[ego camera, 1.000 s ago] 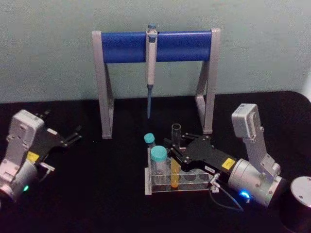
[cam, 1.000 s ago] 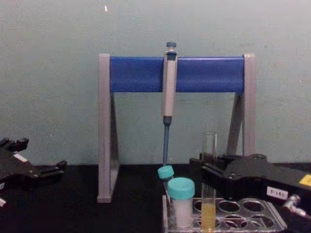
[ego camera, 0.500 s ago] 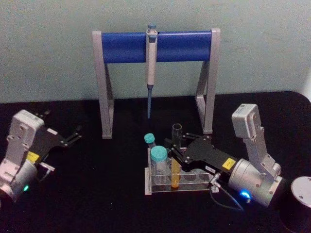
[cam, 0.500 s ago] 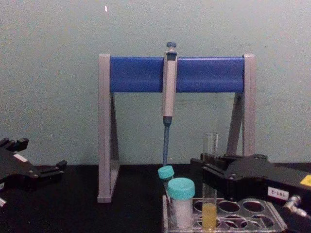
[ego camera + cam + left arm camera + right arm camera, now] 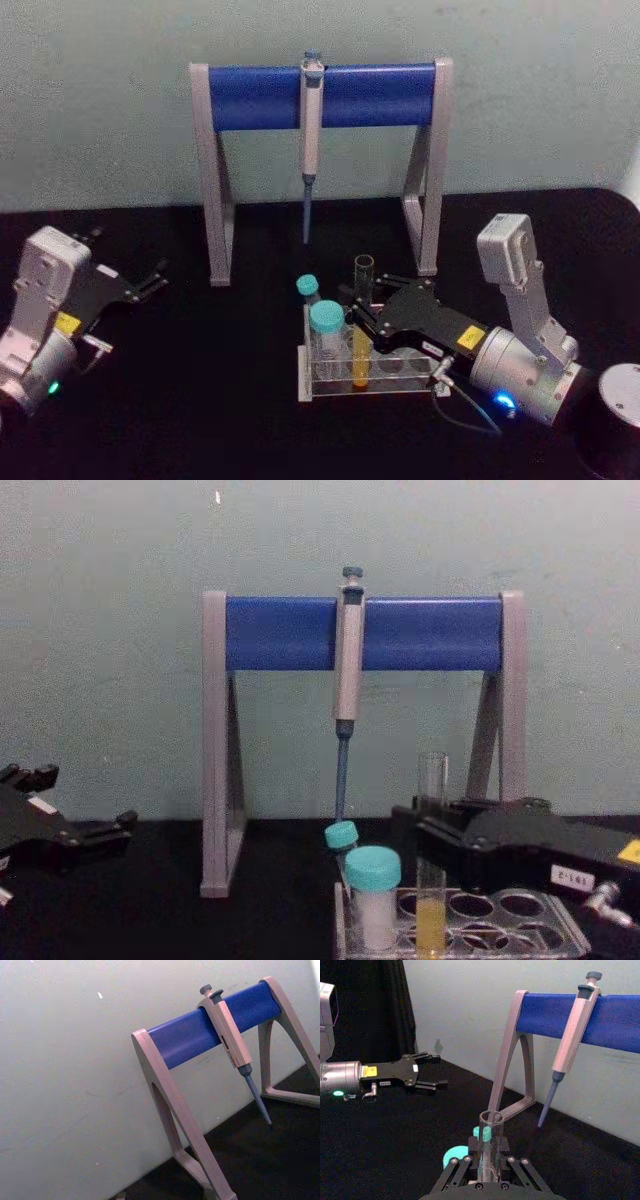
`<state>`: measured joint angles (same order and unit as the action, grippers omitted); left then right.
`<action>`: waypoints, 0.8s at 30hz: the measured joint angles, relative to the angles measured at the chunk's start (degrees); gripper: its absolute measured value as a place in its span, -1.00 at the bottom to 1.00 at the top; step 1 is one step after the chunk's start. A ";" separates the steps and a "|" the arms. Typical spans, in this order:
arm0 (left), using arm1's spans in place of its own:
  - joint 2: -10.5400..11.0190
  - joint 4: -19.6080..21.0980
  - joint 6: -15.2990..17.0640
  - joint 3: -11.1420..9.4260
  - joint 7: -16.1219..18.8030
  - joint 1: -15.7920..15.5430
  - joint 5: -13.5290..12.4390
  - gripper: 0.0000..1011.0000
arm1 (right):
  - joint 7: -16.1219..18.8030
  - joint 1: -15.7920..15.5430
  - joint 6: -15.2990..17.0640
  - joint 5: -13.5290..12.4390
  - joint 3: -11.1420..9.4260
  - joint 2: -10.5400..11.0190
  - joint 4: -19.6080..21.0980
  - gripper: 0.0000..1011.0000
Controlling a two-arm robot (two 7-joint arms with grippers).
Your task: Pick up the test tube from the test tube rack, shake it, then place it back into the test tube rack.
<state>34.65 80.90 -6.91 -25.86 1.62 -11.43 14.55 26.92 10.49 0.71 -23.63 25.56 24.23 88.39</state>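
Observation:
The test tube (image 5: 360, 335) stands upright in the clear test tube rack (image 5: 304, 372), with yellow liquid in its lower part (image 5: 430, 925). My right gripper (image 5: 362, 308) reaches in from the right, and its black fingers are shut on the tube's upper half. In the right wrist view the tube's open rim (image 5: 490, 1120) rises between the two pads. From the chest view the right gripper (image 5: 425, 828) sits just above the rack (image 5: 505, 925). My left gripper (image 5: 152, 280) rests open over the table at the far left, well clear of the rack.
Two teal-capped tubes (image 5: 326, 320) (image 5: 307, 286) stand in the rack's left holes, beside the test tube. Behind the rack is a grey-and-blue stand (image 5: 250, 97) with a grey pipette (image 5: 311, 130) hanging from it. A dark cylinder (image 5: 618, 415) sits at the front right.
The right gripper's body has stayed still at the tube. The tube stays upright in the rack, and the left arm has not moved.

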 joint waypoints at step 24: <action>0.00 0.00 0.00 0.00 0.00 0.00 0.00 0.98 | 0.01 0.00 0.10 -0.07 0.00 0.00 0.00 0.03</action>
<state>34.65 80.90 -6.91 -25.86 1.62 -11.43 14.55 26.93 10.50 0.81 -23.70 25.56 24.23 88.39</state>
